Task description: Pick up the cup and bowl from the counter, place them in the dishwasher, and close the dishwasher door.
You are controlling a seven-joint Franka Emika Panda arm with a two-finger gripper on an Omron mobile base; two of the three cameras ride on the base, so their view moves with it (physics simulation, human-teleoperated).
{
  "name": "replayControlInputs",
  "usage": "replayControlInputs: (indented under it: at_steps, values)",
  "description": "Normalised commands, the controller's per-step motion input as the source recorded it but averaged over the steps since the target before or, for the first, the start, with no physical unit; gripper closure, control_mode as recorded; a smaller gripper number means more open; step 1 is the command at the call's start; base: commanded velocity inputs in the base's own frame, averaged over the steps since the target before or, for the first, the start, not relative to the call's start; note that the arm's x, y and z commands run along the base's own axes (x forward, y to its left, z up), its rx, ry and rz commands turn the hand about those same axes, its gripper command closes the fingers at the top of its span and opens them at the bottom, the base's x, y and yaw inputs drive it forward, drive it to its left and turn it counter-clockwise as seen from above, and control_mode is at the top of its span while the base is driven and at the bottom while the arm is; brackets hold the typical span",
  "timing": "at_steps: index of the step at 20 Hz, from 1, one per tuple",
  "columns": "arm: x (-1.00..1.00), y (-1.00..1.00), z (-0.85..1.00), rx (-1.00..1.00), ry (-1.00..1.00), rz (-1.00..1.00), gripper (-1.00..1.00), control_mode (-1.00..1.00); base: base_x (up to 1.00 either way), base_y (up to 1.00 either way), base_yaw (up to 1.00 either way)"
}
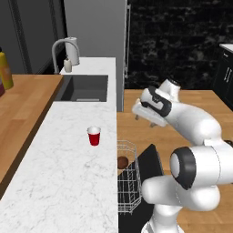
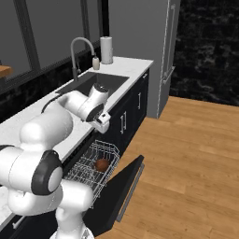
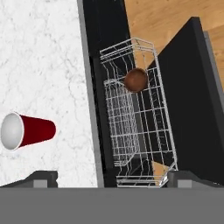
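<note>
The red cup [image 1: 93,135] stands upright on the white marble counter [image 1: 68,182], a short way in from its right edge. In the hand view the cup [image 3: 26,130] is at the left. The dark brown bowl [image 1: 122,162] lies in the white wire rack [image 1: 129,179] pulled out of the dishwasher, at its far end. The black dishwasher door [image 1: 150,164] hangs open beside the rack. My gripper [image 1: 144,121] hovers open and empty above the rack and the counter's edge, pointing down, clear of both cup and bowl [image 3: 135,80].
A sink [image 1: 84,88] with a faucet [image 1: 61,48] and a soap bottle [image 1: 68,65] lies beyond the cup. A wooden top [image 1: 20,104] with a yellow bottle [image 1: 5,70] runs along the left. Wooden floor [image 2: 186,154] spreads right of the open door [image 2: 119,186].
</note>
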Motion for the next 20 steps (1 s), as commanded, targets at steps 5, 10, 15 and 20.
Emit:
replayControlInputs:
  at_steps: [5, 10, 15, 20]
  values:
    - [0.00, 0.72, -0.07, -0.08, 0.00, 0.00, -1.00, -1.00, 0.00, 0.00, 0.00]
    - [0.13, 0.61, -0.08, -0.10, 0.13, 0.00, -1.00, -1.00, 0.00, 0.00, 0.00]
    - [0.37, 0.69, -0.07, -0.13, 0.18, 0.00, -1.00, -1.00, 0.00, 0.00, 0.00]
    - [0.56, 0.37, 0.00, -0.09, 0.24, 0.00, -1.00, -1.00, 0.00, 0.00, 0.00]
